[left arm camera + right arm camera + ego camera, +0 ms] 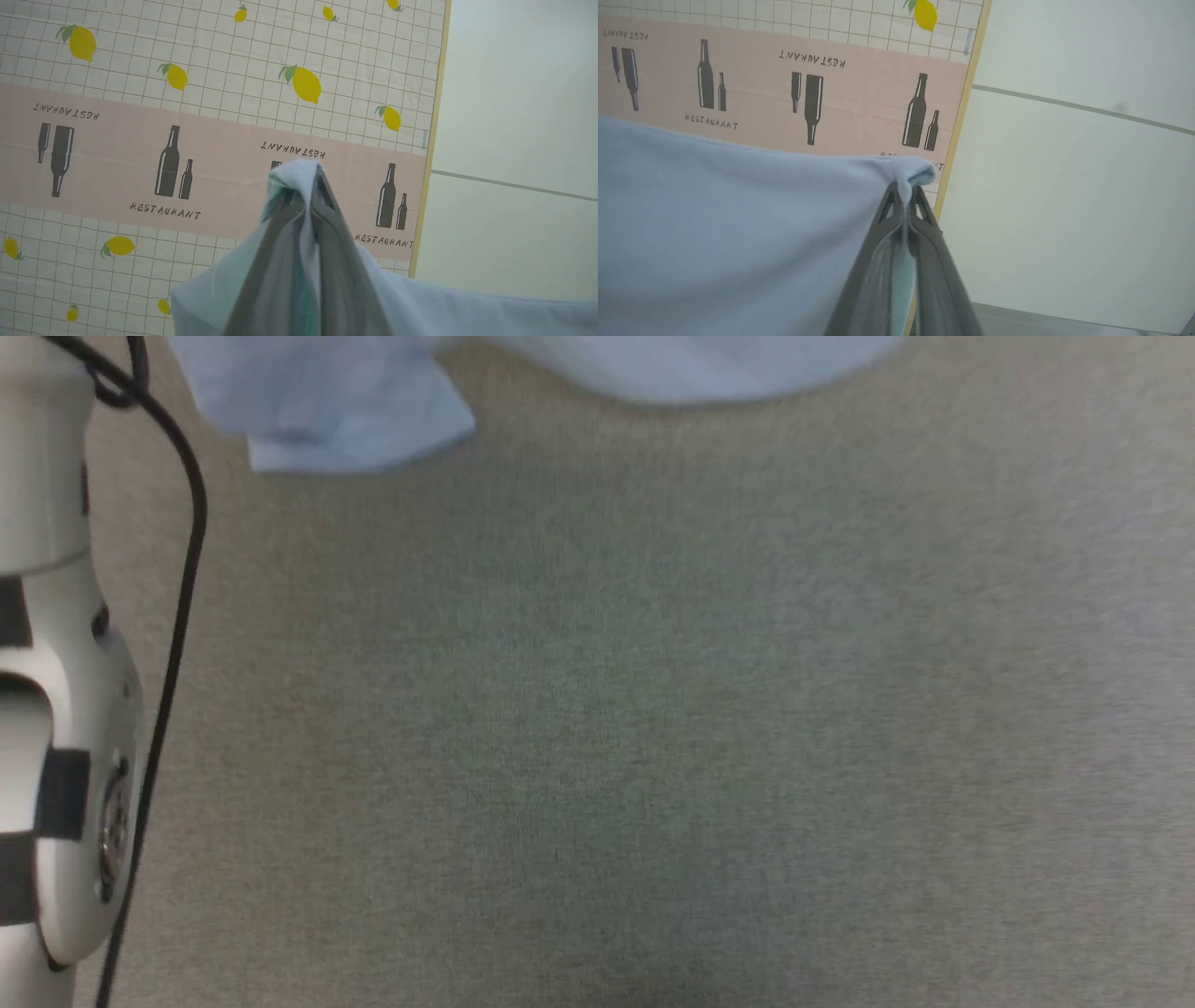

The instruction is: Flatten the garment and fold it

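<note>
Between the two dark fingers (pixel 273 266) of the left gripper (pixel 306 196) sits a pinched corner of one soft light blue knit shirt (pixel 444 312). The right gripper (pixel 906 203) squeezes tight on another corner. Both wrist views show a checked cloth (pixel 233 102) with yellow lemons (pixel 306 85) and black bottles (pixel 168 161) behind. The head view shows the shirt's blurry edge above a fuzzy grey surface (pixel 653 756).

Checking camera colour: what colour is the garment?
The garment is plain light blue, best seen in the right wrist view.

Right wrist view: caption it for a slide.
Right tool pinching the light blue garment, bottle-print tablecloth beyond.
</note>
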You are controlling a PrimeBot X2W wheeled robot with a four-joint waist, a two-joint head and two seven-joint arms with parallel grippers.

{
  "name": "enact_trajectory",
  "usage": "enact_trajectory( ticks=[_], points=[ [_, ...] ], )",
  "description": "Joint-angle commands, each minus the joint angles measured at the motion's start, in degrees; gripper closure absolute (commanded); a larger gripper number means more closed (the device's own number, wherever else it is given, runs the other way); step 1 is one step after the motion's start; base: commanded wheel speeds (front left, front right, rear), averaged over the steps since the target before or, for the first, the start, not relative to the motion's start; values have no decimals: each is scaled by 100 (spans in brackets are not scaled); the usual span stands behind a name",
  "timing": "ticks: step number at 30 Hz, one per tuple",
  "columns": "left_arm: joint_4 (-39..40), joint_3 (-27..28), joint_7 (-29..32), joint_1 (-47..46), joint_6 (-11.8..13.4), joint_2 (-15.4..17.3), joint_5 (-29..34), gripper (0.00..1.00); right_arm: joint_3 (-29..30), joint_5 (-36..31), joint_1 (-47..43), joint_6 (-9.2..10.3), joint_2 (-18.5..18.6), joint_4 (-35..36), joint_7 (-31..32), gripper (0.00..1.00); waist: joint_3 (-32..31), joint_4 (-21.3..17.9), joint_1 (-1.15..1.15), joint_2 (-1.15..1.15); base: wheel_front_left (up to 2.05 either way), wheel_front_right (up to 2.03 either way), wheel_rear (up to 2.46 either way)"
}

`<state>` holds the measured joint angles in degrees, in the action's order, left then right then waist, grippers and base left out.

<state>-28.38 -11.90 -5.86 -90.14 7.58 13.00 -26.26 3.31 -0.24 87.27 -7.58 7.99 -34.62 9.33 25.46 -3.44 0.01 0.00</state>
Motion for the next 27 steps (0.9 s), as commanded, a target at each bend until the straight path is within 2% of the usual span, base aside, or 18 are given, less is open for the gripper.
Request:
enact_trajectory(
  ticks=[1, 4, 8, 14, 18, 20, 24, 27],
  points=[
    [-91, 20, -193, -194, -70, -37, 26, 100, -9, -115, 112, 9, 46, -97, -158, 100, 724, 143, -1, 0, 0, 0, 0],
    [-301, 50, -610, -365, -218, -102, 3, 100, -65, -396, 212, 9, 286, -264, -565, 100, 879, 224, -1, 0, 0, 0, 0],
    [-431, 32, -853, -358, -456, -133, 71, 100, -98, -700, 215, 9, 553, -443, -1077, 100, 1106, 323, -1, 0, 0, 0, 0],
    [-518, 158, -909, 244, -897, -227, -59, 100, -609, -700, -219, 9, 631, -905, -1560, 100, 1196, 395, -1, 0, 0, 0, 0],
    [-325, 243, -912, 911, -1268, -240, -325, 100, -1194, -166, -613, 9, 737, -1029, -1824, 100, 1087, 457, -1, 0, 0, 0, 0],
    [-167, 218, -899, 1299, -1375, -184, -497, 100, -1479, 260, -870, 9, 855, -932, -1905, 100, 1002, 485, -1, 0, 0, 0, 0],
    [384, 212, -689, 2163, -1462, -12, -932, 100, -1782, 1271, -1561, 9, 1168, -395, -1816, 100, 784, 542, -1, 0, 0, 0, 0],
    [1105, 183, -386, 3014, -1481, 188, -1226, 100, -1842, 2011, -2280, 9, 1577, 323, -1510, 100, 602, 570, -1, 0, 0, 0, 0]
  ],
)
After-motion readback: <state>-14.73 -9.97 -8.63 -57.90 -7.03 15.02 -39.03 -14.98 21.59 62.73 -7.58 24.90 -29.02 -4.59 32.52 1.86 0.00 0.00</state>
